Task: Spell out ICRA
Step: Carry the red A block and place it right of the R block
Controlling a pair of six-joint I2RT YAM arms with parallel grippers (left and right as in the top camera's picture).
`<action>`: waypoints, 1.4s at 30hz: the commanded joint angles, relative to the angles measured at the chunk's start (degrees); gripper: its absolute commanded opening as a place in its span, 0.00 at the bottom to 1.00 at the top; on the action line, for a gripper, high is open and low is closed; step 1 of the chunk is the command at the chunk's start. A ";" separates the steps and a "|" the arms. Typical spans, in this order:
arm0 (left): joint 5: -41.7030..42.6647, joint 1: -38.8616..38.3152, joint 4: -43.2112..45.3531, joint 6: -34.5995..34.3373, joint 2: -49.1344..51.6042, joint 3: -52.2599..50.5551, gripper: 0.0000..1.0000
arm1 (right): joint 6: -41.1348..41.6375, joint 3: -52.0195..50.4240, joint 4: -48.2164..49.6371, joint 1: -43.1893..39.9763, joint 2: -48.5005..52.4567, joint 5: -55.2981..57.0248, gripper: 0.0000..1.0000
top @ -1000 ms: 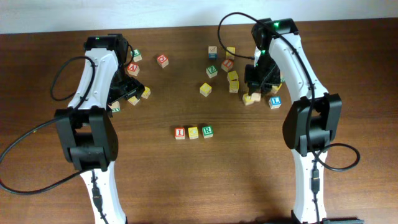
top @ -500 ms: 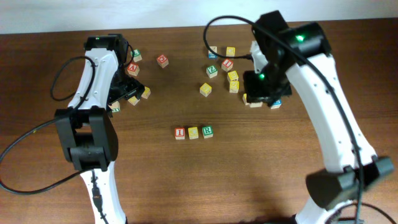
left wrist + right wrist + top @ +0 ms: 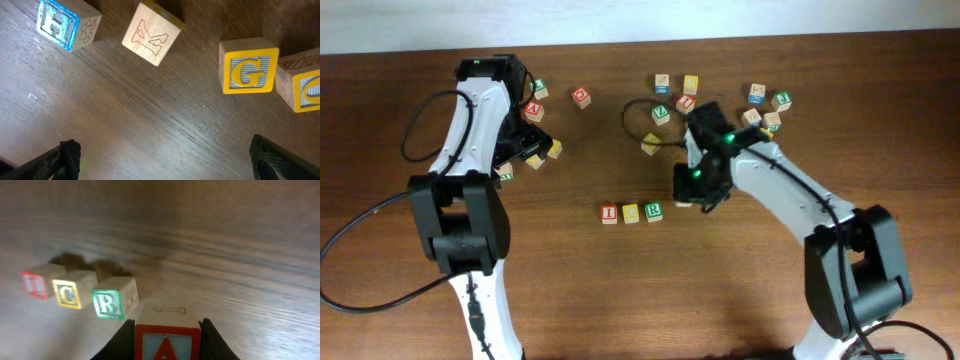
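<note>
The right gripper (image 3: 167, 332) is clamped on the A block (image 3: 167, 347), held just to the right of the R block (image 3: 114, 303), which closes the row after the I block (image 3: 36, 282) and C block (image 3: 70, 293); that spot suits the fourth letter; whether it touches the table (image 3: 240, 255) I cannot tell; the left gripper (image 3: 170, 162), fingers wide apart and empty, hangs over the spare G block (image 3: 248, 66) and K block (image 3: 151, 34), well clear of the word.

I block (image 3: 609, 213), C block (image 3: 631, 213), R block (image 3: 653, 211) in a row, red-framed A block (image 3: 166, 342) between jaws
</note>
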 commanded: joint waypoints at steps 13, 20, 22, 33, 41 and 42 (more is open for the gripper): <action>-0.24 0.15 -0.04 -0.50 -1.40 0.04 0.99 | 7.69 -2.62 3.65 6.51 4.94 13.49 0.25; -0.22 0.15 -0.04 -0.50 -1.40 0.04 0.99 | 8.15 -2.62 3.85 6.56 4.94 9.05 0.25; -0.24 0.15 -0.04 -0.50 -1.40 0.04 0.99 | 8.15 -2.62 4.15 6.56 4.94 7.82 0.30; -0.24 0.15 -0.04 -0.50 -1.40 0.04 0.99 | 8.07 -2.62 3.67 6.56 4.94 6.12 0.27; -0.22 0.15 -0.04 -0.50 -1.40 0.04 0.99 | 5.95 -2.38 3.43 6.49 4.92 6.12 0.35; -0.24 0.15 -0.04 -0.50 -1.40 0.04 0.99 | 5.95 -2.05 3.08 6.49 4.90 6.14 0.40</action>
